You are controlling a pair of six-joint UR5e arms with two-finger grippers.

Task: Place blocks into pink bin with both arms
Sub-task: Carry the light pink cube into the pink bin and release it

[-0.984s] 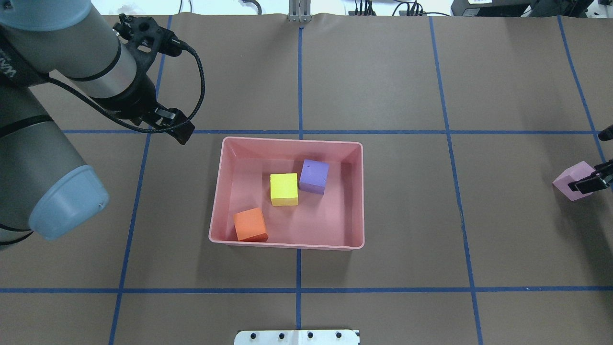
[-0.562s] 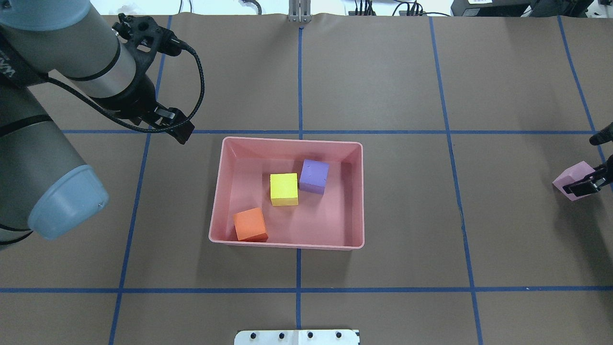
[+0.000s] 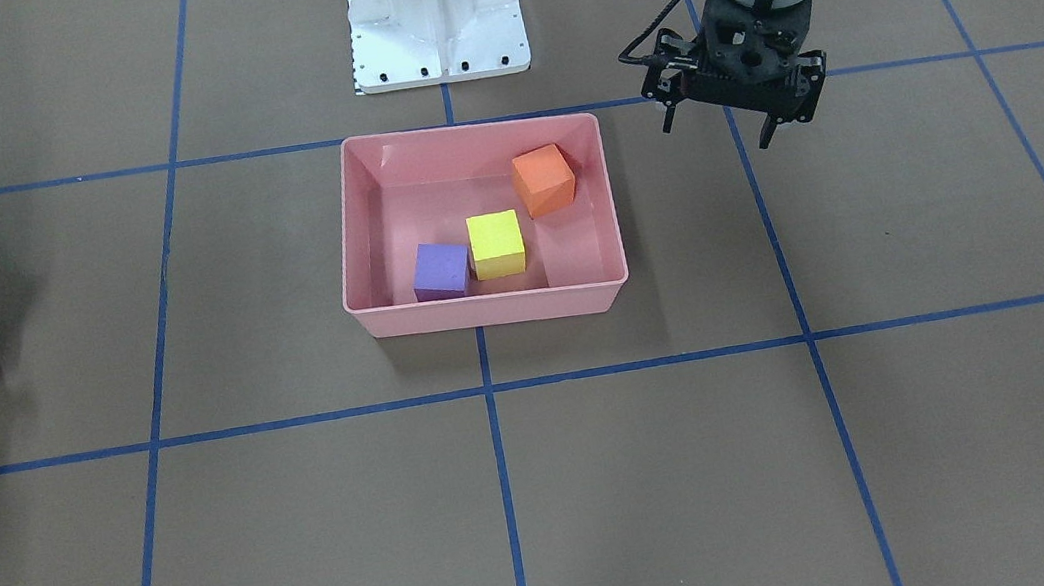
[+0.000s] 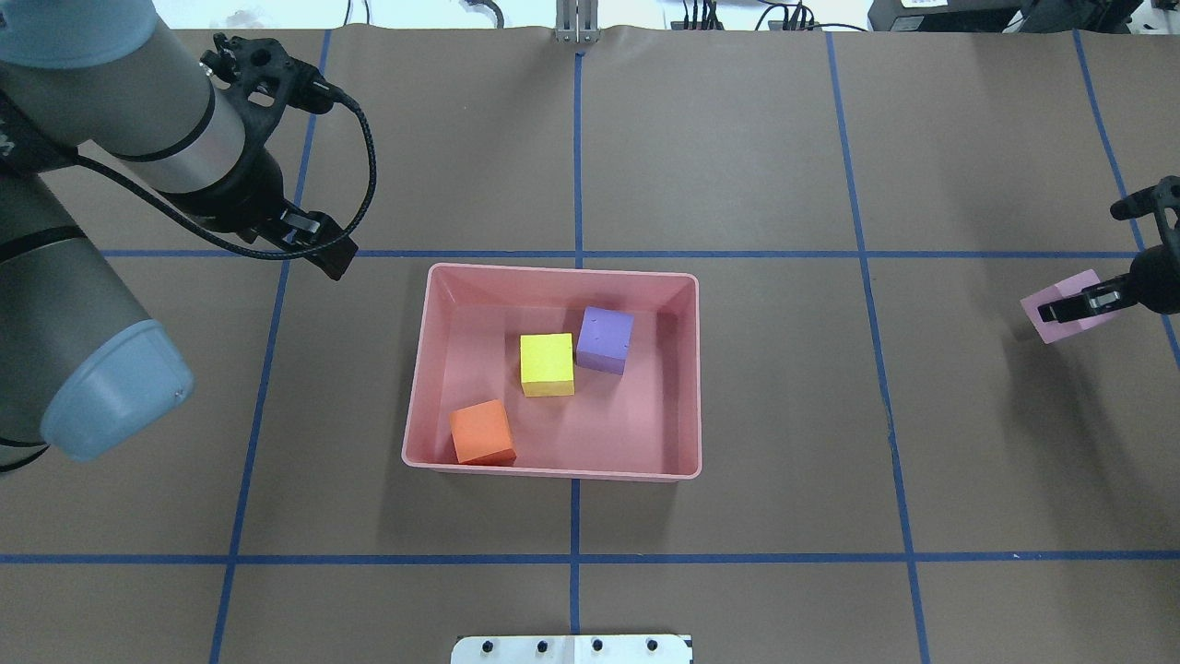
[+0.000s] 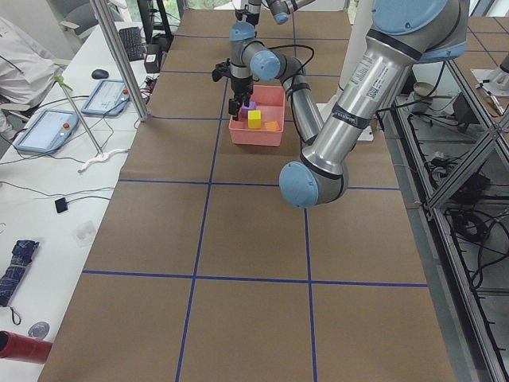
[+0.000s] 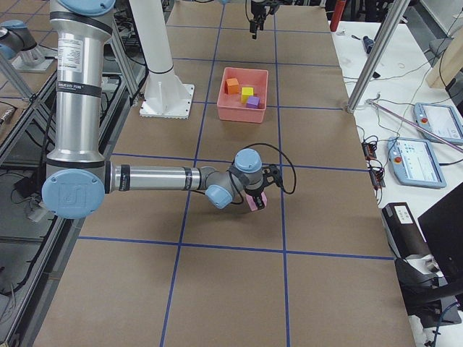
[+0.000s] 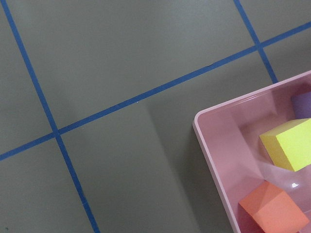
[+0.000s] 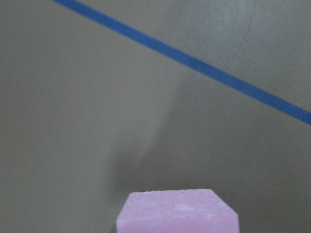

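The pink bin [image 4: 562,270] stands mid-table and holds the orange block [image 4: 481,432], the yellow block [image 4: 546,363] and the purple block [image 4: 605,339]. My right gripper [image 4: 1074,306] is shut on the light pink block [image 4: 1058,312] and holds it above the table, far to the right of the bin. The right wrist view shows this block's top [image 8: 177,212]. My left gripper [image 3: 716,134] is open and empty, hovering just outside the bin's far left corner. The left wrist view shows that bin corner [image 7: 214,145].
The white base pedestal [image 3: 435,12] stands in front of the bin on the robot's side. Blue tape lines [image 4: 857,254] grid the brown table cover. Desks with tablets [image 6: 434,121] flank the table's far side.
My right gripper has lifted the light pink block off the table and carried it a little toward the bin. My left gripper has drawn slightly back to the left.
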